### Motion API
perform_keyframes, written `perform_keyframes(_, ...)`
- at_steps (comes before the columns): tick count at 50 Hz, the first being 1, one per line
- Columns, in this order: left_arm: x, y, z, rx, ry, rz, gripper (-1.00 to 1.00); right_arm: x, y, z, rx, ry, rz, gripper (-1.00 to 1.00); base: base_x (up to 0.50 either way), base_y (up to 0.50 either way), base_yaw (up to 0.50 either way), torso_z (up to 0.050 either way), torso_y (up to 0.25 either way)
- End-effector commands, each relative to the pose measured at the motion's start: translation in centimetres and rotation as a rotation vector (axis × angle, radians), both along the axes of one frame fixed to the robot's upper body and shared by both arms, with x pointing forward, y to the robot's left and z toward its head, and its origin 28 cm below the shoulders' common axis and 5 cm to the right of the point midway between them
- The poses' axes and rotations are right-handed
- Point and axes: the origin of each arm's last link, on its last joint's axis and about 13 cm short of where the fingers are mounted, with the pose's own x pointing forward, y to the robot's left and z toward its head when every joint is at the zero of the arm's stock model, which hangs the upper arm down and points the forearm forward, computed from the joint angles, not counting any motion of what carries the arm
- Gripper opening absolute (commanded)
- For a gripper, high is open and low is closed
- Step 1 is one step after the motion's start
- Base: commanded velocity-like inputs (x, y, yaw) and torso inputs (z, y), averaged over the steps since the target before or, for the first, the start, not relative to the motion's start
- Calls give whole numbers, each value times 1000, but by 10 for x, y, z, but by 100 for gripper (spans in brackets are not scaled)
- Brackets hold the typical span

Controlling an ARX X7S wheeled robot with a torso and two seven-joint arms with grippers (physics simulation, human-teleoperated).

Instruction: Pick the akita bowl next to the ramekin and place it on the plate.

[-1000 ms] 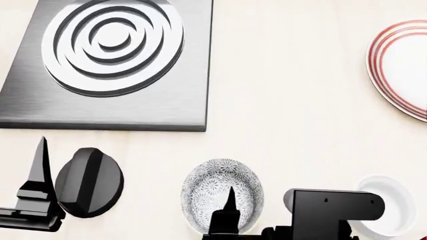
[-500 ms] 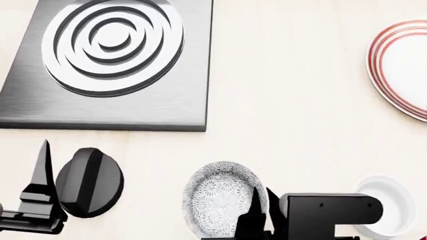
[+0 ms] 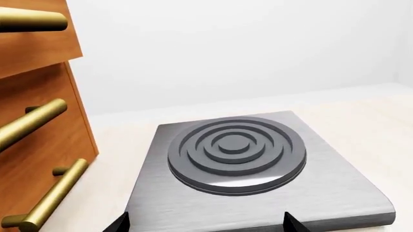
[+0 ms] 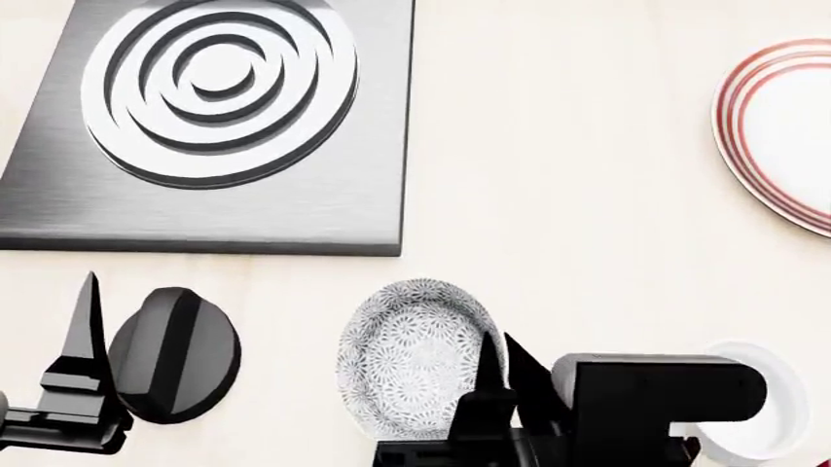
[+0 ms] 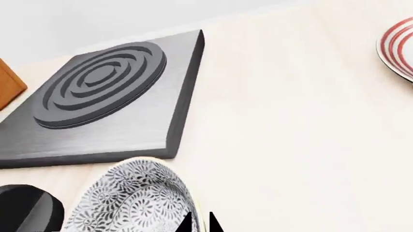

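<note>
The akita bowl (image 4: 413,362), grey-and-white patterned, hangs tilted near the bottom middle of the head view. My right gripper (image 4: 496,342) is shut on its right rim. In the right wrist view the two dark fingertips of the right gripper (image 5: 201,221) pinch the rim of the akita bowl (image 5: 132,198). The white ramekin (image 4: 766,409) sits just to the right, partly hidden behind my right arm. At the right edge lies the red-ringed plate (image 4: 785,136), whose rim also shows as the plate (image 5: 399,48). My left gripper (image 4: 81,384) stays open at the lower left, and the left gripper (image 3: 205,224) holds nothing.
A steel burner slab (image 4: 214,122) with raised rings fills the upper left. A black round knob-like object (image 4: 175,355) sits beside my left gripper. Wooden drawers with brass handles (image 3: 38,145) stand left of the slab. Pale counter (image 4: 571,195) lies between bowl and plate.
The right fingers closed on the bowl's rim. The bowl has risen, tilted and shifted slightly left. The left arm has barely moved.
</note>
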Motion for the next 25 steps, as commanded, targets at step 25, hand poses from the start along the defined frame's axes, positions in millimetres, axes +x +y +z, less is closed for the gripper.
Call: perform_keyframes(25, 1, 1, -3, -2, 7, 3, 100, 36, -8, 33, 194, -10, -17, -100, 0, 0, 0, 0, 0)
